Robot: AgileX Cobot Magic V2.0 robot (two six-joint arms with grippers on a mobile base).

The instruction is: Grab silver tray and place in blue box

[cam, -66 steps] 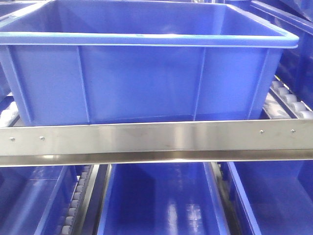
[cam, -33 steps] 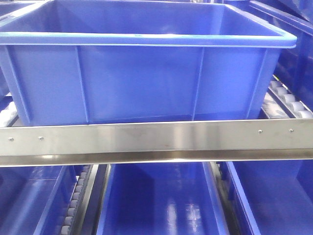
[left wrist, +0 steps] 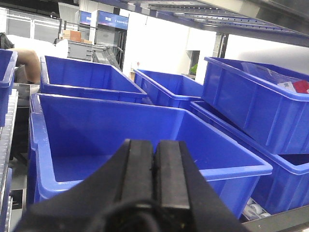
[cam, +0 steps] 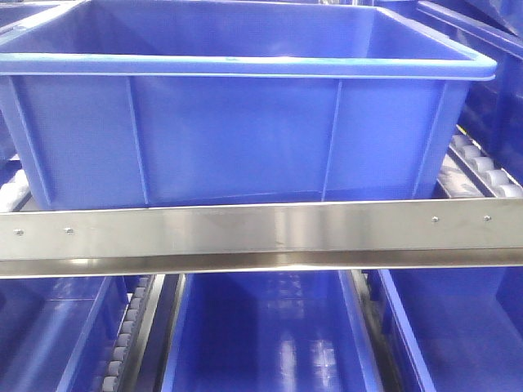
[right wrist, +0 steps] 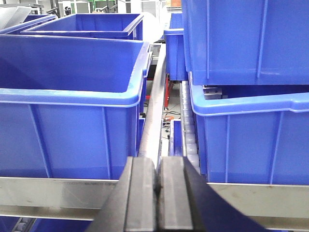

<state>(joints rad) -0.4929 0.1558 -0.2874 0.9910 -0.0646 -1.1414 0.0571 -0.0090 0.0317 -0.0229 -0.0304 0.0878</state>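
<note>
Blue box (cam: 237, 122) waits behind the steel rail (cam: 261, 233); the silver tray is nowhere in view.
Your left gripper (left wrist: 154, 159) and right gripper (right wrist: 158, 181) sit pinched together, empty; expect stiff, slick metal, so take its raised rim.

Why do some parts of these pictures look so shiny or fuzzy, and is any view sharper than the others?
Front view: the steel rail mirrors a bright streak of light, and the blue box looks soft and grainy. Left wrist view: the left gripper, shut, is dark and blurred, being so near the lens; the background wall is washed out. Right wrist view: sharpest on the boxes, while the right gripper, shut, is blurred.
</note>
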